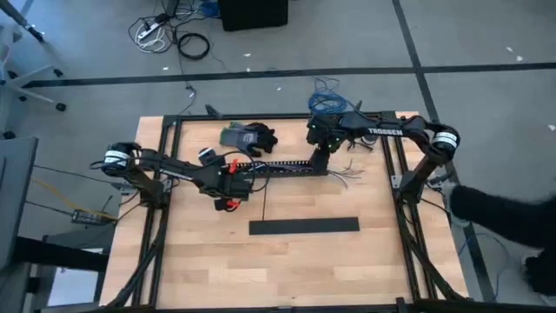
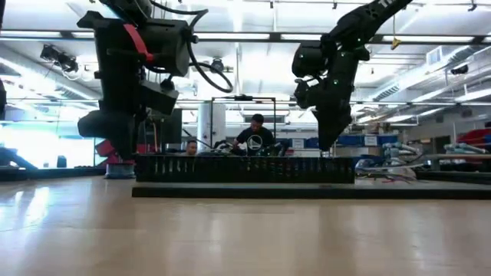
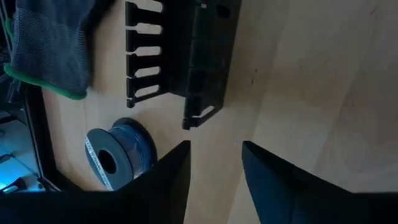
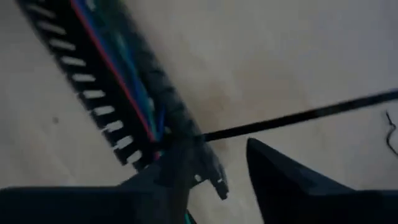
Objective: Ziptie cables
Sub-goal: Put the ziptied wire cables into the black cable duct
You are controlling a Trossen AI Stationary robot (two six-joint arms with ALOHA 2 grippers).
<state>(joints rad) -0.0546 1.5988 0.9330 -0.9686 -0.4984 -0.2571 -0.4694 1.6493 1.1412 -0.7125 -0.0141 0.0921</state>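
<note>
The cables (image 4: 127,74), blue, red and green wires, lie inside a long black slotted duct (image 1: 287,167); their loose ends (image 1: 352,174) fan out past the duct's right end. One thin black ziptie (image 4: 298,116) lies on the wood, running away from that duct end. My right gripper (image 4: 217,146) hangs open, pointing down over the duct's right end (image 1: 321,158). My left gripper (image 3: 214,149) is open above bare wood just off the duct's left end (image 3: 186,68), with nothing between its fingers. My right gripper has one finger (image 4: 171,174) standing over the duct's end (image 4: 205,168), coming from above. I cannot tell whether it touches the duct. The ziptie passes in front of the fingertips, not between them.
A dark glove with a green cuff (image 3: 50,50) and a spool of blue wire (image 3: 118,155) lie at the far left. A wide flat black bar (image 1: 304,226) lies nearer the front. A blue coiled cable (image 1: 328,100) sits at the far edge. People sit in the room behind (image 2: 257,134).
</note>
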